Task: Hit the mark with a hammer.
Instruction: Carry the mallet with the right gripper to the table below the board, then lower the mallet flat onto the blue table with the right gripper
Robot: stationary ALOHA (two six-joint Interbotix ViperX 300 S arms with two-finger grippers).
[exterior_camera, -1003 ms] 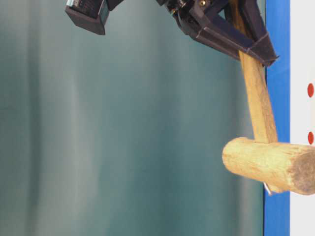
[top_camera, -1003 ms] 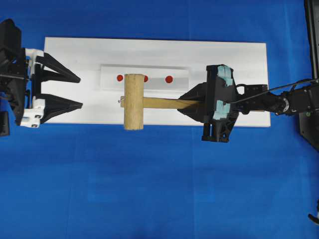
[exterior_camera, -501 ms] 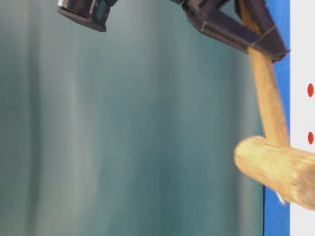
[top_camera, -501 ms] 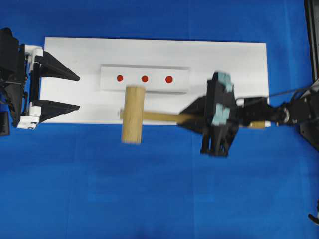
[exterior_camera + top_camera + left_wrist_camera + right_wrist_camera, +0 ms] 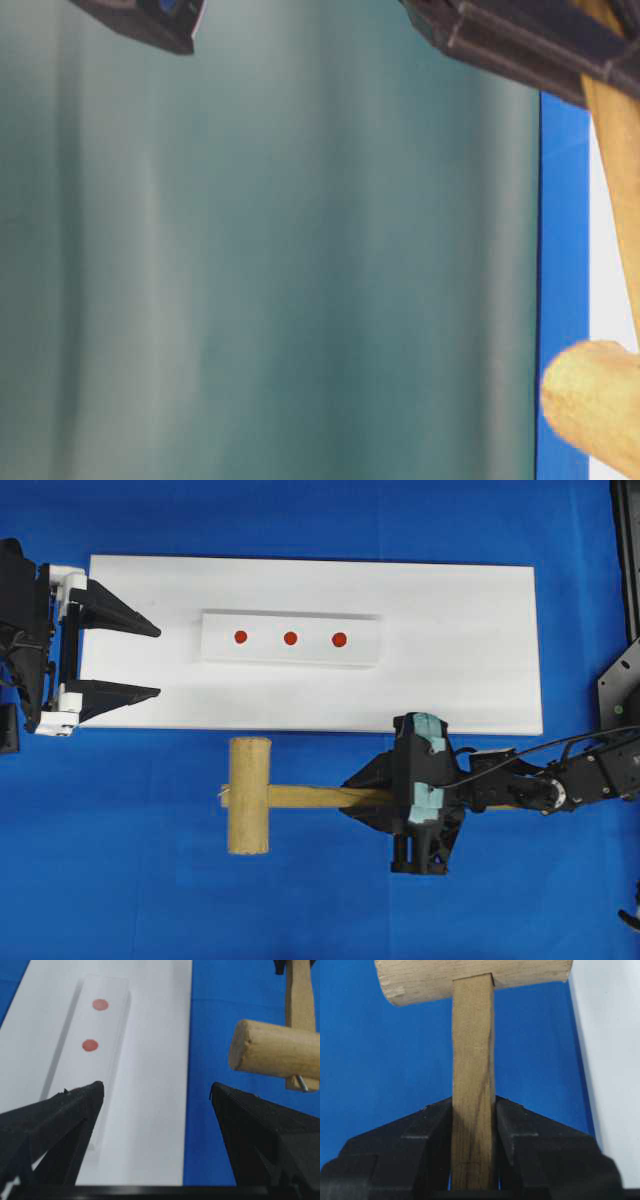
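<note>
The hammer (image 5: 249,795), a light wooden mallet, hangs over the blue cloth just in front of the white board (image 5: 460,650), its head pointing left. My right gripper (image 5: 352,797) is shut on its flat handle (image 5: 473,1050), both fingers pressed against the sides. Three red marks (image 5: 290,638) sit in a row on a raised white strip (image 5: 360,645) on the board, well behind the hammer head. My left gripper (image 5: 158,662) stands open at the board's left end with nothing between its fingers. The left wrist view shows the hammer head (image 5: 275,1055) at the right and two marks (image 5: 90,1045).
Blue cloth (image 5: 300,900) covers the table all round the board. At table level only the hammer head (image 5: 595,400), part of the handle and the dark gripper fingers (image 5: 530,45) show against a grey-green backdrop. A black stand (image 5: 625,710) rises at the right edge.
My right arm has swung the hammer off the board toward the front, from over the marks to above the blue cloth. The left gripper has stayed open in place.
</note>
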